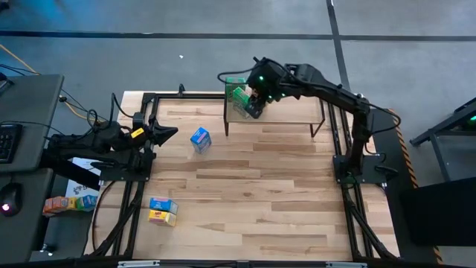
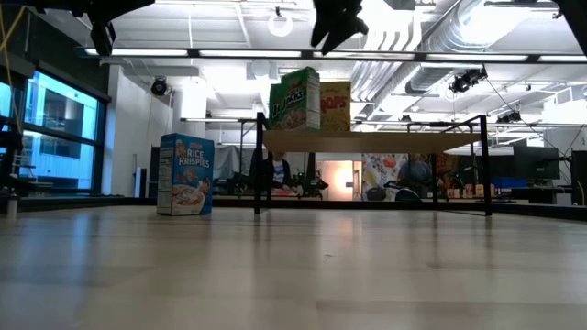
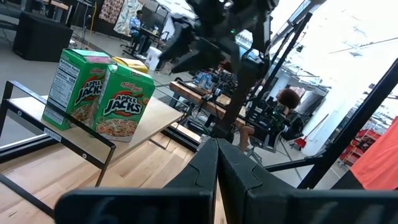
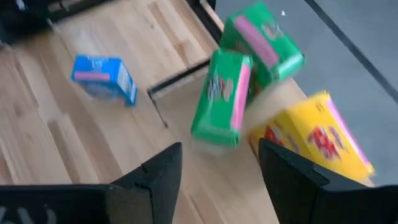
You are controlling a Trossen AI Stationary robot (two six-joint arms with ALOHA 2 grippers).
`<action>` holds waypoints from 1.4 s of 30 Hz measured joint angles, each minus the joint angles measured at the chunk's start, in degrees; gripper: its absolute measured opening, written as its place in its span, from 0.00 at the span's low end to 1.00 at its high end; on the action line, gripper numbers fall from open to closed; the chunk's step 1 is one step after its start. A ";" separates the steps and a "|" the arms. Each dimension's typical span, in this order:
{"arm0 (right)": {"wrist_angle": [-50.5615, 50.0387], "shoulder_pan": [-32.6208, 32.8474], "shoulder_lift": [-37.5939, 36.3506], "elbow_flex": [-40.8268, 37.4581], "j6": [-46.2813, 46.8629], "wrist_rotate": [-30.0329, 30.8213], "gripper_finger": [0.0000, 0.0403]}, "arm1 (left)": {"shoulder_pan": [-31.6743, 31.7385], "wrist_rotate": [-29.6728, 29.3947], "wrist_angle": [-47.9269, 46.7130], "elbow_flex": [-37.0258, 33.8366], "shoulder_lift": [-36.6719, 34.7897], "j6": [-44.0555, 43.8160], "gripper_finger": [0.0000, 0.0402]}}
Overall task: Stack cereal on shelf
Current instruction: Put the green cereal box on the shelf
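The shelf (image 1: 290, 113) stands at the table's far side. At its left end two green cereal boxes (image 3: 124, 102) (image 3: 74, 87) and a yellow one (image 4: 323, 137) stand upright on their bottoms. My right gripper (image 4: 217, 168) hovers above them, slanting down. It is open, with nothing between its fingers. A blue cereal box (image 1: 200, 139) stands upright on the table in front of the shelf's left end. My left gripper (image 1: 167, 132) waits shut at the table's left side, pointing level.
A blue and a yellow cereal box (image 1: 162, 211) lie together near the table's front left. More small boxes (image 1: 71, 202) sit off the table at the left. The shelf's right part is bare board. People sit in the room beyond the table.
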 joint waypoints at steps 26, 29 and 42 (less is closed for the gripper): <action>63.05 7.37 -19.67 -61.20 20.05 14.10 0.00 | 0.00 0.00 0.35 0.00 0.00 1.40 0.00; 63.49 7.49 -18.13 -61.20 20.34 13.77 0.00 | 0.01 0.00 0.33 0.00 0.02 1.42 0.00; 63.54 5.63 -16.00 -61.20 19.51 16.87 0.00 | 0.01 0.00 0.26 0.00 0.01 1.44 0.00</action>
